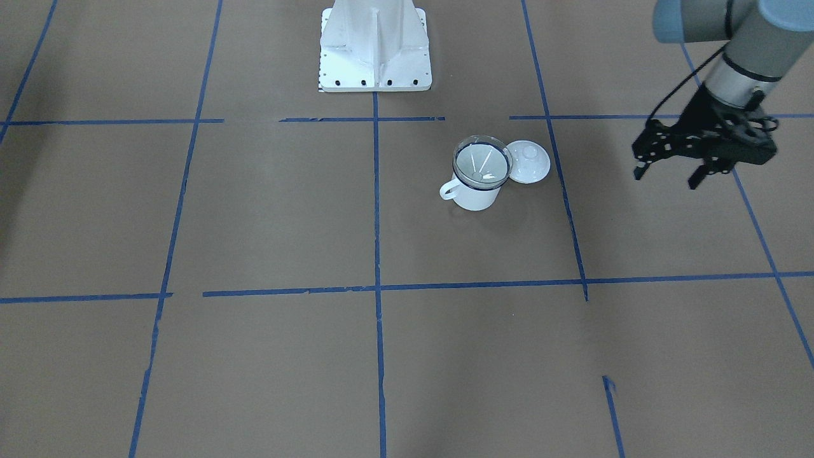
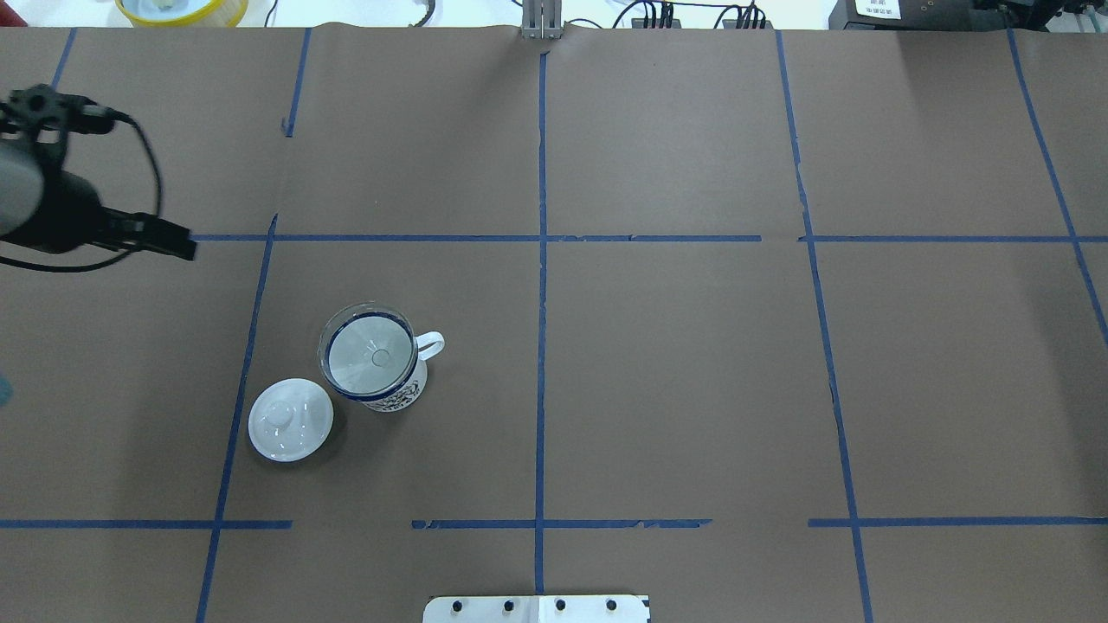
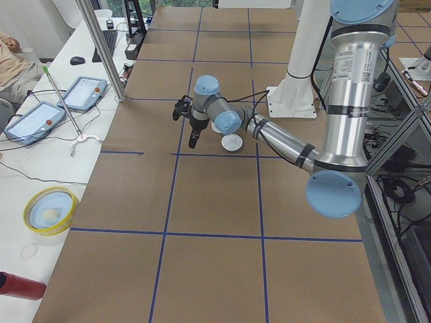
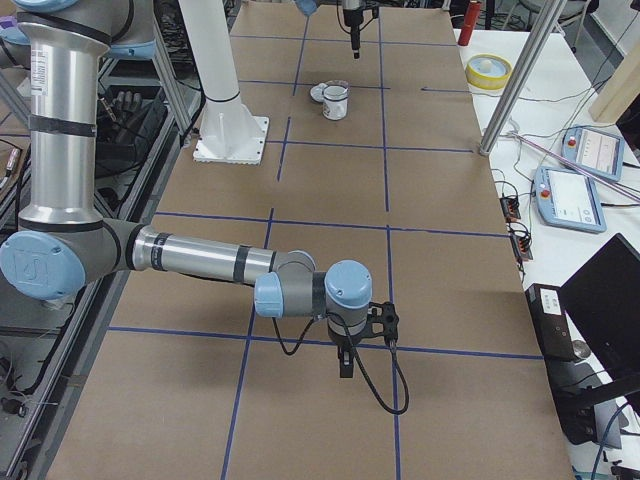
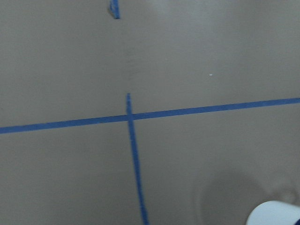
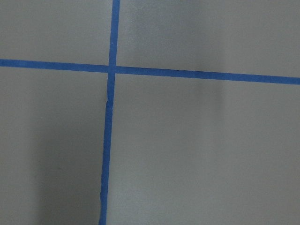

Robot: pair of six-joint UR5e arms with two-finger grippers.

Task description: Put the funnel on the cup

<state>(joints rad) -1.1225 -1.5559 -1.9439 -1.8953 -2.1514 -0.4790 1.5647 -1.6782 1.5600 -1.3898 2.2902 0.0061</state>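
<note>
The clear funnel (image 1: 481, 162) sits in the mouth of the white cup (image 1: 474, 196), cone up, stem inside. The overhead view shows the funnel (image 2: 368, 350) ringing the cup's blue rim, and the cup's (image 2: 400, 396) handle points toward the table's middle. My left gripper (image 1: 666, 178) hangs open and empty above the table, well off to the cup's side, past the lid. My right gripper (image 4: 347, 366) shows only in the exterior right view, far from the cup (image 4: 335, 101). I cannot tell whether it is open or shut.
A round white knobbed lid (image 1: 529, 161) lies on the table touching the cup's side; it also shows in the overhead view (image 2: 290, 420). The robot's white base (image 1: 375, 51) stands behind the cup. Blue tape lines cross the brown table.
</note>
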